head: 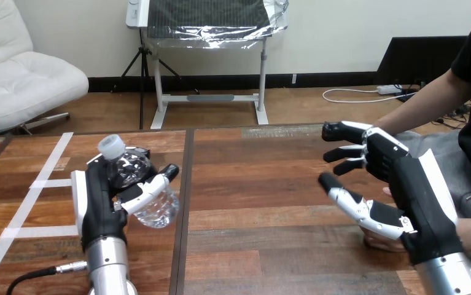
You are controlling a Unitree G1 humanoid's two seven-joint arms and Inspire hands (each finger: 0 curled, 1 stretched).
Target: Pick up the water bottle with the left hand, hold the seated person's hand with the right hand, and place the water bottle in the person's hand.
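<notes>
A clear plastic water bottle (139,184) with a white cap lies tilted in my left hand (97,206), cap pointing away and to the left. My left hand's fingers and thumb are curled round the bottle, which is off the table at the left. My right hand (420,196) is at the right with fingers half bent and thumb apart from them. The person's hand (377,241) peeks out from under its palm, near the table's right edge. I cannot tell whether the two touch.
The wooden table (269,184) has a dark seam running down its middle and white tape lines (36,184) at the left. The person sits at the right side, with another forearm (423,101) above the table's far right corner.
</notes>
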